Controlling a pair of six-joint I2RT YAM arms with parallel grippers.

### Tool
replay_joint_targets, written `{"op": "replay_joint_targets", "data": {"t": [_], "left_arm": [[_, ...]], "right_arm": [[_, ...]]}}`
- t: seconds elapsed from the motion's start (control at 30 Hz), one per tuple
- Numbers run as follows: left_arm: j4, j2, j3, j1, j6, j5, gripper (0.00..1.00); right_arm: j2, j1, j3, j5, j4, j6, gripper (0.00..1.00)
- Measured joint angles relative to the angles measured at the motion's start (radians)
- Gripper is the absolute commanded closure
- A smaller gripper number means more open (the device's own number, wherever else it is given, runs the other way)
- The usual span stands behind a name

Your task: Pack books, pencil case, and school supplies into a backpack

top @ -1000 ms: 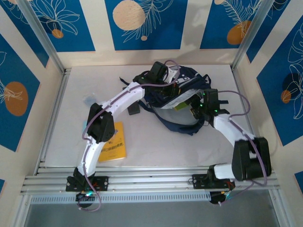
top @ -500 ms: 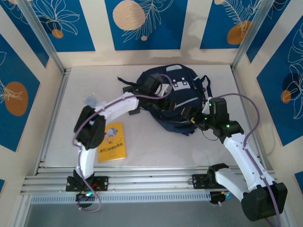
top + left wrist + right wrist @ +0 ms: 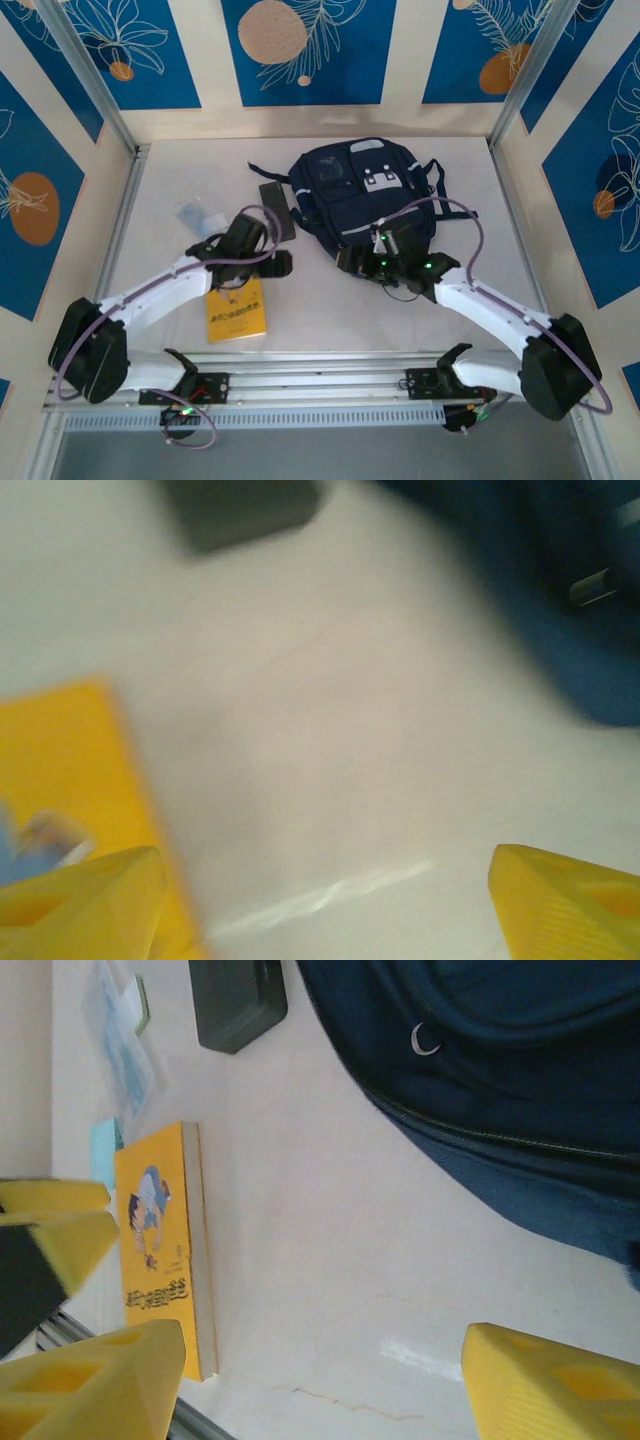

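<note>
The navy backpack [image 3: 362, 192] lies flat at the back middle of the table. Left of it lies the dark pencil case [image 3: 277, 208], with the small pale school supplies [image 3: 196, 215] farther left. The yellow book [image 3: 236, 310] rests near the front left. My left gripper [image 3: 279, 264] hovers between the book and the backpack, open and holding nothing [image 3: 322, 880]; the left wrist view has the book [image 3: 60, 770], pencil case [image 3: 240, 510] and backpack [image 3: 560, 610]. My right gripper [image 3: 352, 262] is at the backpack's near edge, also open over bare table [image 3: 325, 1360].
The right wrist view takes in the yellow book [image 3: 160, 1250], the pencil case [image 3: 235, 1000], the supplies [image 3: 125, 1050] and the backpack [image 3: 500, 1080]. Aluminium rails [image 3: 320, 375] run along the near edge, and patterned walls close in the other sides.
My left gripper has let go at the backpack, opened, and pulled back toward the front left. The backpack has dropped flat. My right arm swung from the backpack's right side to its near edge.
</note>
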Motion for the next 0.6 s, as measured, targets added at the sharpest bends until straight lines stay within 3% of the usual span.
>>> {"op": "replay_joint_targets", "data": {"t": [0.1, 0.3, 0.47, 0.6], "left_arm": [[-0.073, -0.104, -0.089, 0.015, -0.034, -0.070, 0.00], [-0.200, -0.274, -0.145, 0.098, -0.066, -0.179, 0.00], [-0.234, -0.285, -0.216, 0.183, -0.078, -0.188, 0.00], [-0.227, -0.277, -0.271, 0.202, -0.084, -0.175, 0.02]], "right_arm": [[0.081, 0.054, 0.007, 0.023, 0.045, 0.000, 0.26], [0.256, 0.160, 0.093, 0.054, 0.082, -0.016, 0.26], [0.369, 0.217, 0.192, 0.058, 0.106, -0.034, 0.26], [0.425, 0.246, 0.235, 0.058, 0.113, -0.042, 0.27]]}}
